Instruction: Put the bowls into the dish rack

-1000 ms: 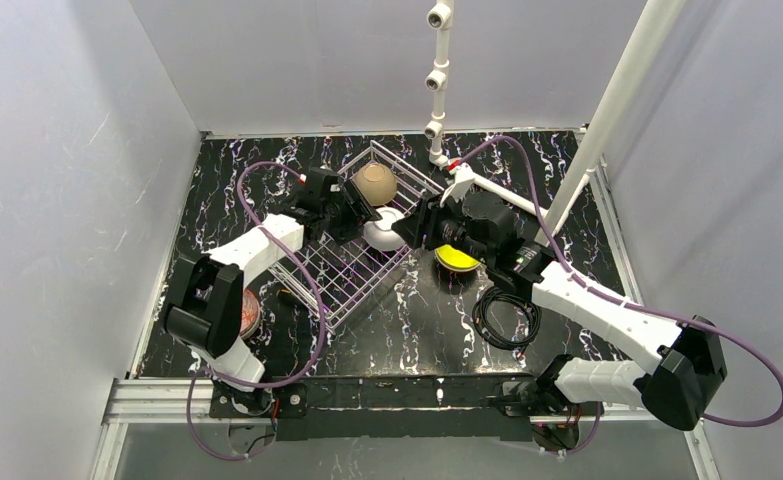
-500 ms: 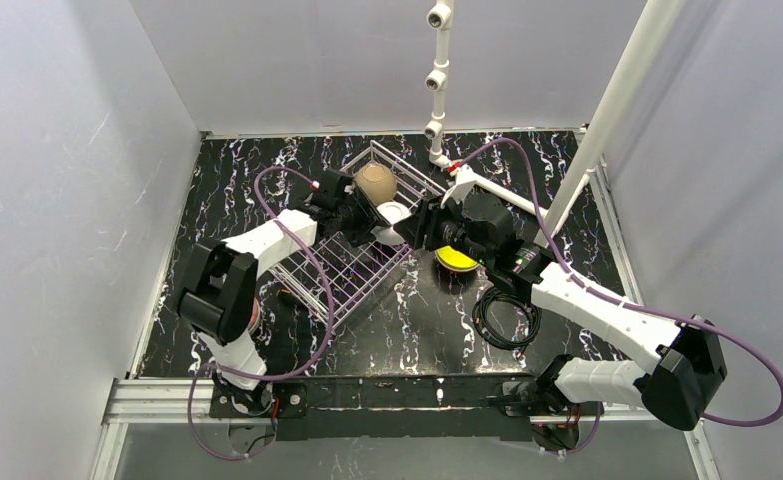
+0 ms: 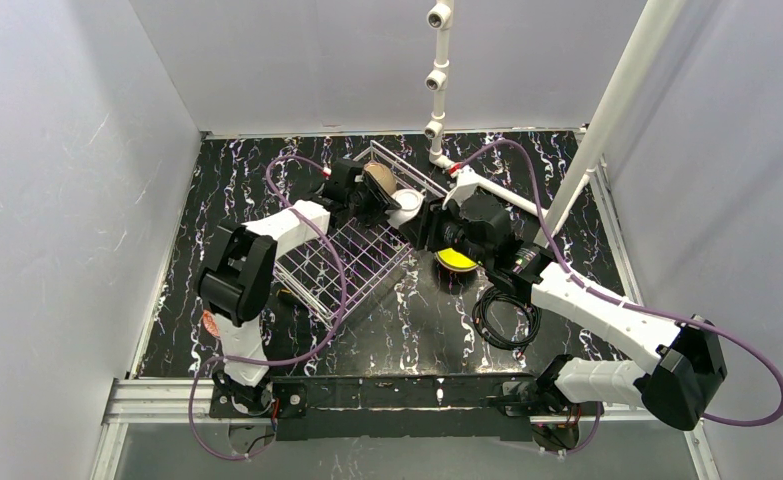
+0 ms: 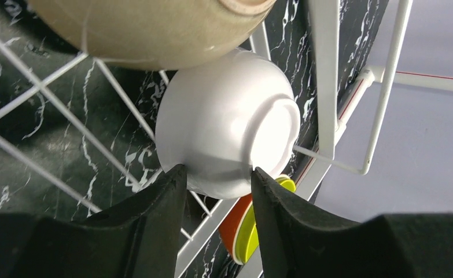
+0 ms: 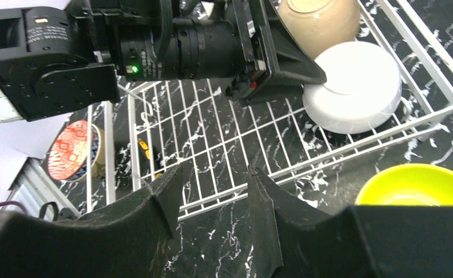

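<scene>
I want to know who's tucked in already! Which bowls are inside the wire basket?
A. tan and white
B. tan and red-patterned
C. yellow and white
A: the tan bowl and the white bowl sit inside the dish rack, while the yellow-green bowl and the red-patterned bowl are outside it on the table.

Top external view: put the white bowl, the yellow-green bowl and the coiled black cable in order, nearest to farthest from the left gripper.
From the left gripper:
1. white bowl, at its fingertips, inside the dish rack.
2. yellow-green bowl, just outside the rack's right side.
3. coiled black cable, farther right, toward the arm bases.
</scene>
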Robot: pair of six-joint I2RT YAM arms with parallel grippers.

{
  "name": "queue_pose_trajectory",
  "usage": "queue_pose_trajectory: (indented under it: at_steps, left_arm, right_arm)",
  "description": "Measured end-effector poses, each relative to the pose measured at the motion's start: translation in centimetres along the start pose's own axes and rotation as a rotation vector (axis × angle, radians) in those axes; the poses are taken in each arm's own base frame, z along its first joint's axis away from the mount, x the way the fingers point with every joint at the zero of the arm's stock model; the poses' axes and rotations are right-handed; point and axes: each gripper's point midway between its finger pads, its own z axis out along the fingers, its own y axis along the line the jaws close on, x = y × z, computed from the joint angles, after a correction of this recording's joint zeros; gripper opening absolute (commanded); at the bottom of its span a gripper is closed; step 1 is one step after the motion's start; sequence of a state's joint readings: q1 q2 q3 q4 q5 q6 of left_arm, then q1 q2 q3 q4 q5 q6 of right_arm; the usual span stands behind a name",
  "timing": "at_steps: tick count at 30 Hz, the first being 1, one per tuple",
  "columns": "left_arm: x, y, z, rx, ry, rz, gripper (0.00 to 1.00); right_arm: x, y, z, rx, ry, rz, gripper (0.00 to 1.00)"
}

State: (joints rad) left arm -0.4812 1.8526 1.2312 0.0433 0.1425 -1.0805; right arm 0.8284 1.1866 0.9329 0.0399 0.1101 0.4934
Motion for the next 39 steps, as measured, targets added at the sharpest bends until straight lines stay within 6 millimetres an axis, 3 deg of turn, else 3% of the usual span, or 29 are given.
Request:
queue_pose_trajectory:
  at_steps: [11, 16, 22, 29, 35, 39]
  left_arm:
    - [-0.4, -0.6, 0.6, 0.011, 0.000, 0.046, 0.40]
    - [-0.8, 0.1, -0.7, -0.052, -0.037, 0.128, 0.55]
    - [-2.2, -1.0, -5.8, -0.075, -0.100, 0.243, 0.69]
    - [-3.9, -3.7, -14.3, -0.013, -0.229, 0.336, 0.79]
    - [-3.0, 0.0, -20.3, -0.074, -0.301, 0.355, 0.91]
    - [-2.0, 3.4, -23.2, -0.132, -0.324, 0.373, 0.98]
  right_arm:
    - [1.7, -3.9, -0.6, 0.188, 0.052, -0.030, 0.56]
    - [2.4, -6.1, -1.3, 0.288, 0.080, -0.084, 0.58]
    - [3.6, -8.6, -2.6, 0.405, 0.134, -0.149, 0.58]
    - [6.5, -10.1, -2.7, 0.442, 0.262, -0.187, 0.60]
    - [10.6, -11.3, -1.3, 0.427, 0.419, -0.224, 0.55]
    - [11.2, -11.6, -0.7, 0.429, 0.433, -0.228, 0.54]
